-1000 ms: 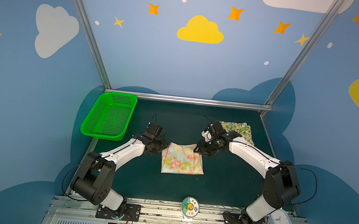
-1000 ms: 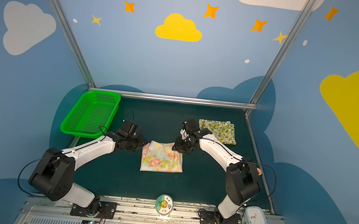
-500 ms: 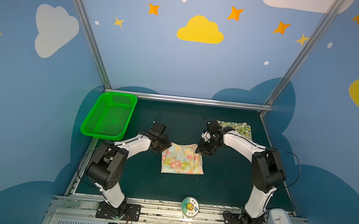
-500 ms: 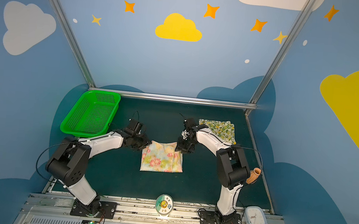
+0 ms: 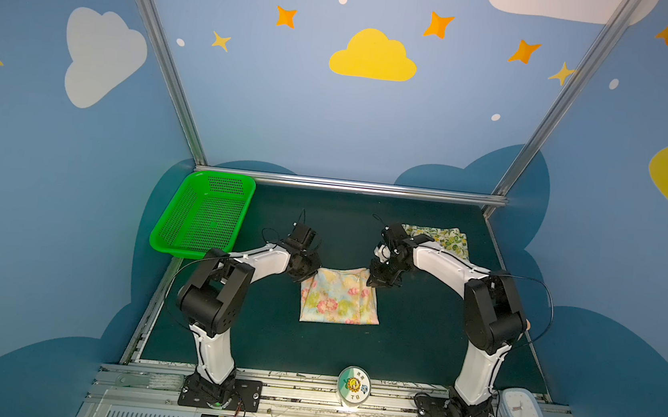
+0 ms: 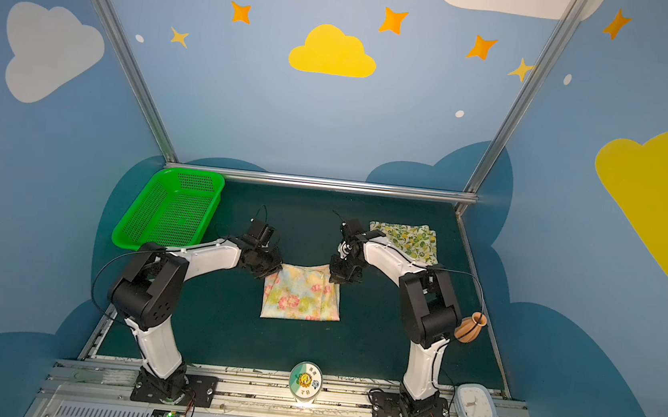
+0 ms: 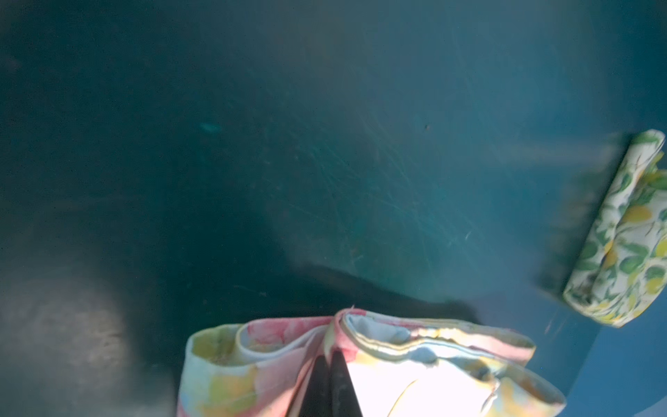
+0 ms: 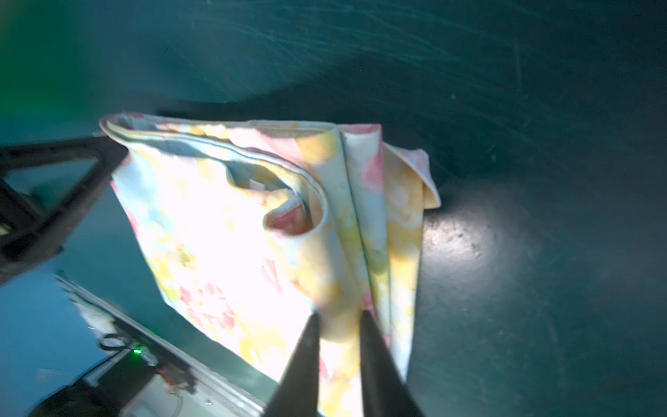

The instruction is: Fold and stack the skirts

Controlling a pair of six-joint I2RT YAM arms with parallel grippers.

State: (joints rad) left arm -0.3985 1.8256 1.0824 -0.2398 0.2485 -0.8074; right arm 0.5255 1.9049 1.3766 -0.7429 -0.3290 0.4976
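Since the flowered skirt [image 5: 338, 299] looks thin, limp and light, its far corners suit pinching: left pincer [image 7: 330, 355] and right pincer [image 8: 339, 315] each clamp one on the table [image 5: 415, 342]; the folded lemon skirt [image 5: 446, 239] lies apart, back right.

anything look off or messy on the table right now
Nothing spilled or damaged. The floral skirt is folded unevenly: its layers gape at the far edge, which sags between the left gripper and right gripper pinching its corners. The lemon skirt lies folded at the back right.
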